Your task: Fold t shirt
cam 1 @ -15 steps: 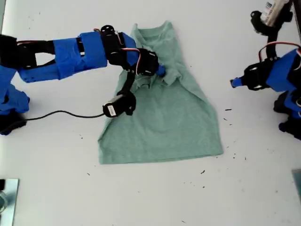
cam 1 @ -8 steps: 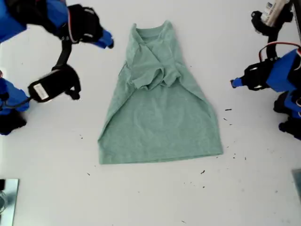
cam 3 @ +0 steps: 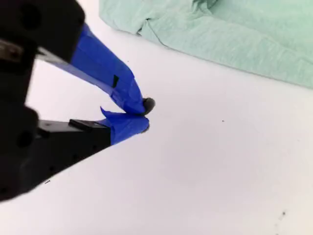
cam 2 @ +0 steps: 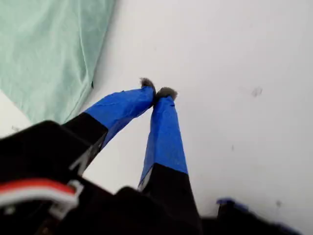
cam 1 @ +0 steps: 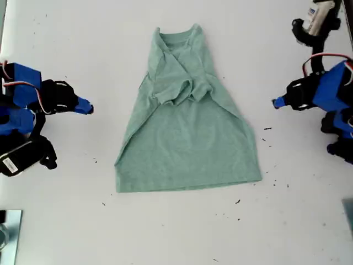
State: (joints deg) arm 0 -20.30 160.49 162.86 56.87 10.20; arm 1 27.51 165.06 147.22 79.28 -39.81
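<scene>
The sage-green t shirt (cam 1: 187, 143) lies flat in the middle of the white table, collar at the far end. Both sleeves are folded in over the chest. My second gripper (cam 1: 88, 109) hovers over bare table off the shirt's edge on the exterior view's left. Its blue-taped jaws are shut on nothing (cam 3: 146, 113), and the shirt (cam 3: 234, 39) lies beyond the tips. My first gripper (cam 1: 276, 102) sits on the exterior view's right, also apart from the shirt. It is shut and empty (cam 2: 156, 92), with a hemmed corner of the shirt (cam 2: 44, 49) off to one side.
Small dark specks (cam 1: 267, 128) dot the white table (cam 1: 176, 232) between the shirt and the first arm. A metallic object (cam 1: 8, 232) shows at the exterior view's bottom-left corner. Each arm's base and hanging camera stay near the table's side edges.
My second arm was over the shirt's folded sleeve area a second ago. It has pulled back to the exterior view's left, and the sleeve stays folded. The first arm barely moved.
</scene>
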